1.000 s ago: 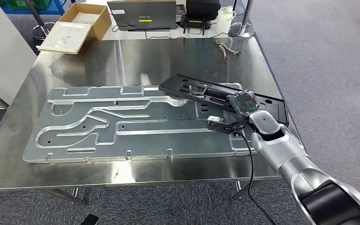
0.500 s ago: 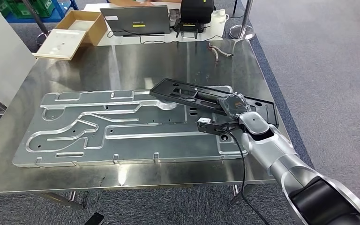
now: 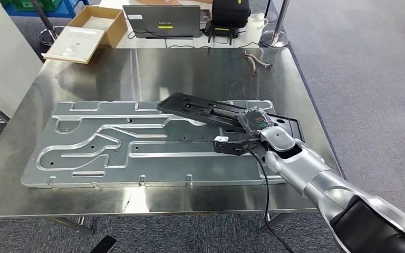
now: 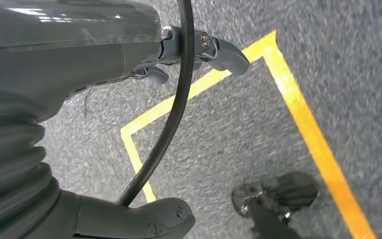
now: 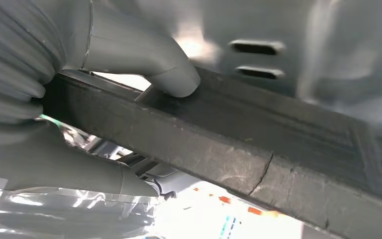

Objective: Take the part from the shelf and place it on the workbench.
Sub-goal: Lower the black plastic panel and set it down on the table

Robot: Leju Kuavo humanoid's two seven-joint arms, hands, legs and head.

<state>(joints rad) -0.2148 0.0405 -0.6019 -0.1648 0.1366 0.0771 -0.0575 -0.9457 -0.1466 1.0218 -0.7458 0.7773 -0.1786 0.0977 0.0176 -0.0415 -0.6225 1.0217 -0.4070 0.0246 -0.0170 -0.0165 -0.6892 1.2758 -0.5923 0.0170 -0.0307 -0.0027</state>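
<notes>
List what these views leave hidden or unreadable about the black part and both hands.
- Black part: head view, the right hand covers its near edge, so contact with the metal panel is hidden.
- Right wrist view: background blurred.
- Left hand: left wrist view, table and black part out of view.

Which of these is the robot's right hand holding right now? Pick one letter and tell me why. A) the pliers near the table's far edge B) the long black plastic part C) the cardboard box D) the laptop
B: the right hand grips the long black plastic part over the stamped metal panel; the right wrist view shows its thumb pressed on that part.
</notes>
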